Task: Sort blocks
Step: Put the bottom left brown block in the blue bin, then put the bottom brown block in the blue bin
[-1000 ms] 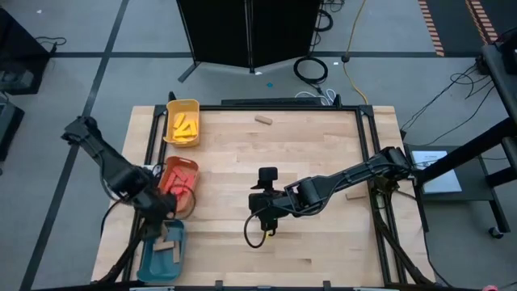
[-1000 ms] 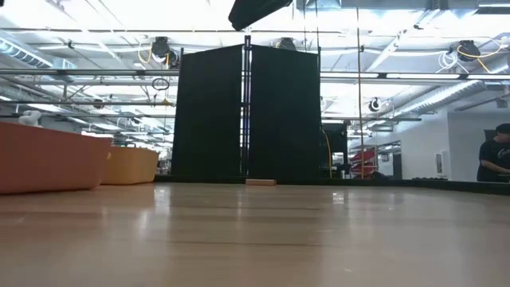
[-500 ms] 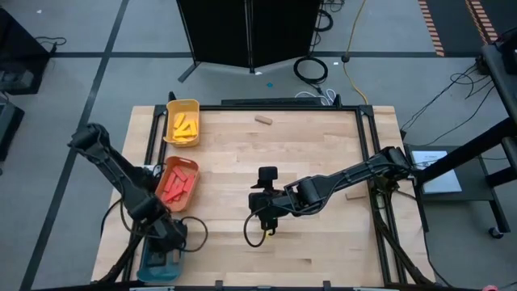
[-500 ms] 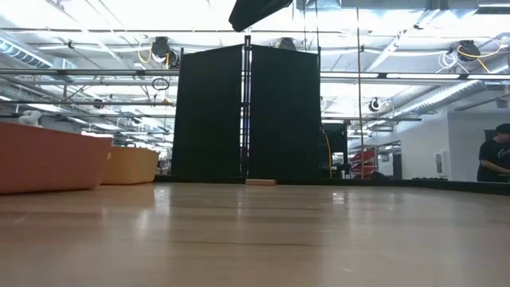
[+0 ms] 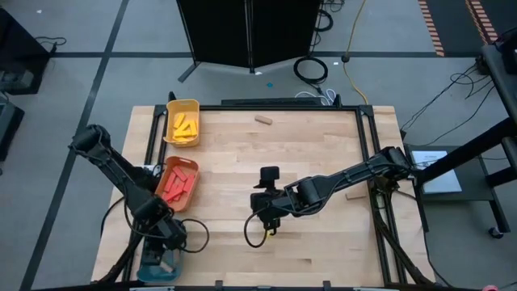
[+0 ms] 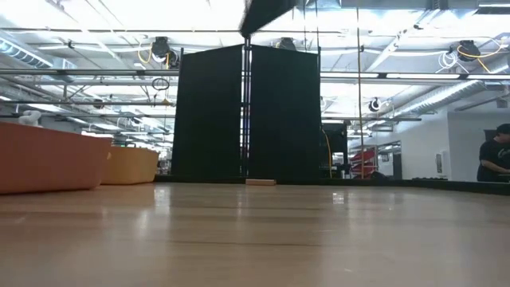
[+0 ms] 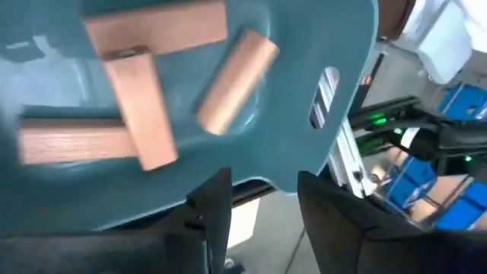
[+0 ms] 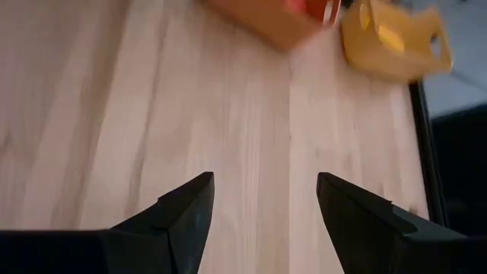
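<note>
The left tool now hangs over the teal tray at the near-left corner of the surface; 1 second back it was beside the orange tray, so the arm has swung down to the tan bin. In the left wrist view its fingers are spread with nothing between them, and 4 tan blocks lie loose in the tray just ahead. My reading is that a tan piece has just been dropped off there and this arm is free for another fetch.

The right tool sits over the middle of the surface, barely shifted over the last second; its fingers stand apart over bare wood, gripping nothing.

Yellow blocks fill the yellow tray and red blocks the orange one. 2 tan blocks are unsorted: 1 near the far edge, also seen in the low view, and 1 by the right rail. Sorting looks nearly finished, with those 2 bound for the teal tray.
</note>
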`<state>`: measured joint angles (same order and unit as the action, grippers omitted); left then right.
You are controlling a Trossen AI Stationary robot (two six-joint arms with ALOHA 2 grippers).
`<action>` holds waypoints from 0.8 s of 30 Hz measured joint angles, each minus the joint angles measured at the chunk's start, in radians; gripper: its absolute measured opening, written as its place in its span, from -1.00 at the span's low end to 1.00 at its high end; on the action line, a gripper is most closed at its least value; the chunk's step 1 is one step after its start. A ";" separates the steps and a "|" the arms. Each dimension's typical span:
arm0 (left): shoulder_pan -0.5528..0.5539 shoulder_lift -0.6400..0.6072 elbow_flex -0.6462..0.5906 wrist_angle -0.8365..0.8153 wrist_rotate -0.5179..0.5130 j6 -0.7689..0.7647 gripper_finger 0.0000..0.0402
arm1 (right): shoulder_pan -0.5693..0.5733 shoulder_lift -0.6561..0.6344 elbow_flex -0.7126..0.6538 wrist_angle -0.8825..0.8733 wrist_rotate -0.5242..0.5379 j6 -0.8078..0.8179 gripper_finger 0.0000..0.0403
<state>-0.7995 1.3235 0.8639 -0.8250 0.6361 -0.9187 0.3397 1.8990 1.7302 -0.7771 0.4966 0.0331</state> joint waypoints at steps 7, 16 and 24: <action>0.043 -0.122 0.001 -0.038 -0.218 0.192 -0.27 | -0.005 -0.070 -0.001 -0.345 -0.008 0.293 0.12; 0.129 -0.246 0.001 0.273 -0.952 0.923 -0.27 | -0.006 -0.083 -0.092 -0.766 -0.193 0.716 0.12; 0.290 -0.278 -0.056 0.531 -0.841 1.244 -0.26 | -0.007 -0.081 -0.313 -0.778 -0.473 0.550 0.12</action>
<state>-0.5097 1.0456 0.8076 -0.2943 -0.2047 0.3252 0.3326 1.8175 1.4176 -1.5555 0.0231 0.5830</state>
